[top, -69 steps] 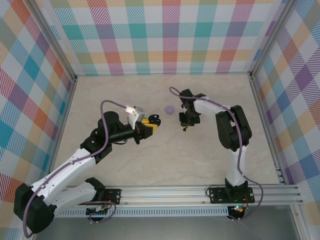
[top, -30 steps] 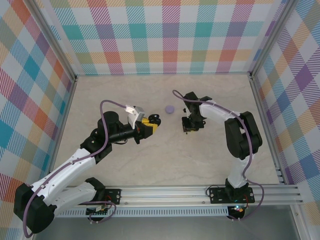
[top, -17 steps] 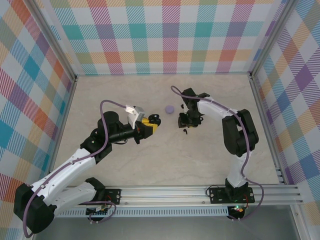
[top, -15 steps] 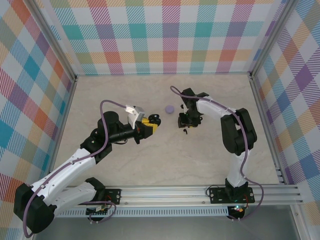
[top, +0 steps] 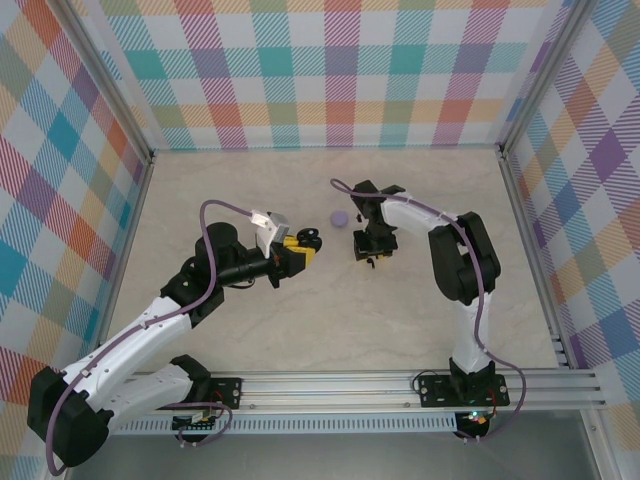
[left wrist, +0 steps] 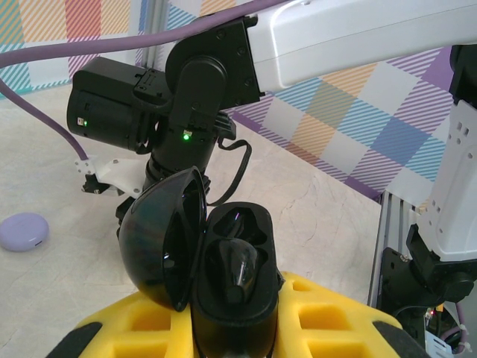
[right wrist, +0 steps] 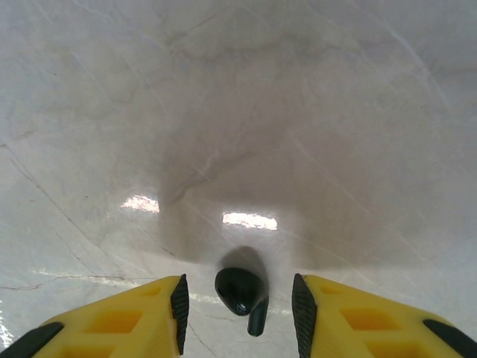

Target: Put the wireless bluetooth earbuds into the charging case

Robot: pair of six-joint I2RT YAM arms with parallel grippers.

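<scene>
1. You had the right gripper (right wrist: 238, 304) released. Its yellow fingers (right wrist: 112, 317) stood apart, one on either side of a black earbud (right wrist: 240, 289), and touched neither side of it. In the top view this gripper (top: 368, 250) pointed down at the middle of the table (top: 300, 330).

2. The earbud lay on the table surface between the fingertips, just clear of both. It cast a soft shadow on its far side.

3. You had the left gripper (left wrist: 238, 332) clenched on the charging case (left wrist: 232, 280), raised off the table to the left of the right gripper. In the top view the left gripper (top: 298, 250) and the case (top: 311, 238) sat well apart from the earbud.

4. The case stood with its lid (left wrist: 160, 242) swung open to the left. A glossy dark form sat in its well. You could not tell whether this was a seated bud.

5. A lavender puck (top: 340, 217) rested on the table just far of and between the two grippers, touching nothing.

6. The table was pale, glossy and veined like marble. Plaid walls (top: 340, 80) closed the left, far and right sides. An aluminium rail (top: 400, 385) ran along the near edge.

7. The earbud was small, black and shiny, with a rounded body and a short stem pointing near.
</scene>
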